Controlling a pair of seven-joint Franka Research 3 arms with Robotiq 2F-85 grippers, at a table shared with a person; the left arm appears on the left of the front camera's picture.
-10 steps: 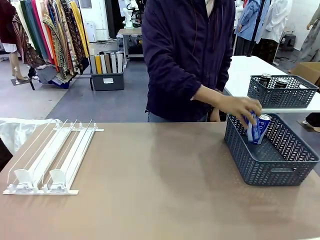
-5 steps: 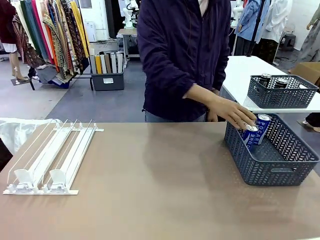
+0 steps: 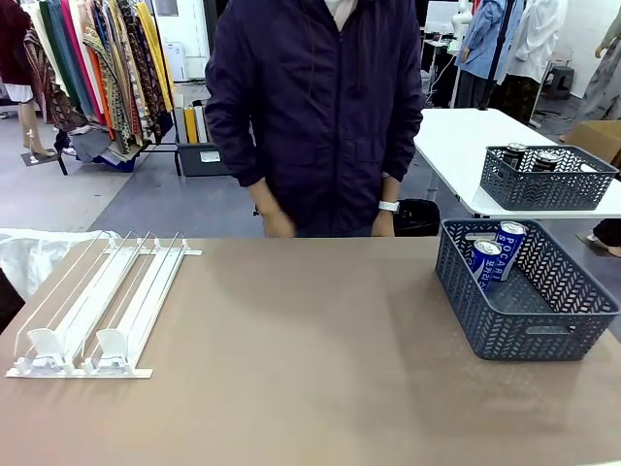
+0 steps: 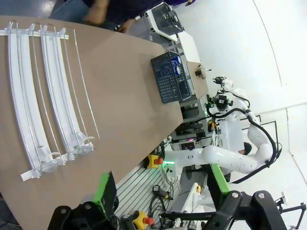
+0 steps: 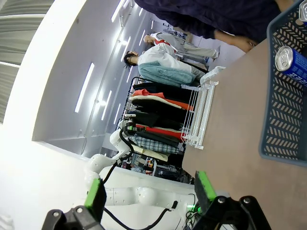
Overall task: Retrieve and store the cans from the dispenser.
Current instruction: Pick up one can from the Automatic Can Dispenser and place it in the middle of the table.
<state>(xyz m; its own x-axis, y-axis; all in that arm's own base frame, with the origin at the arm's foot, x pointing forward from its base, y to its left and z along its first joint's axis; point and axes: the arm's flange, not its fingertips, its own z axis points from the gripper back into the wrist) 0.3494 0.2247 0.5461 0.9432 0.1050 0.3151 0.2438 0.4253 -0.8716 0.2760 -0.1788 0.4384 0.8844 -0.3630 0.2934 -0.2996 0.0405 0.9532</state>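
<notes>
Open tabletop between dispenser and basket, seemingly unobstructed

person in dark navy jacket, wristwatch, green-padded black end effector

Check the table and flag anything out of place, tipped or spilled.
Nothing stands out. Two blue cans stand in the grey basket, leaning slightly. The white dispenser lies flat with no cans on its rails, and nothing is spilled.

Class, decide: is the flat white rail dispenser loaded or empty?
Empty: the flat white rail dispenser shows bare lanes down to its clear front stops.
</notes>
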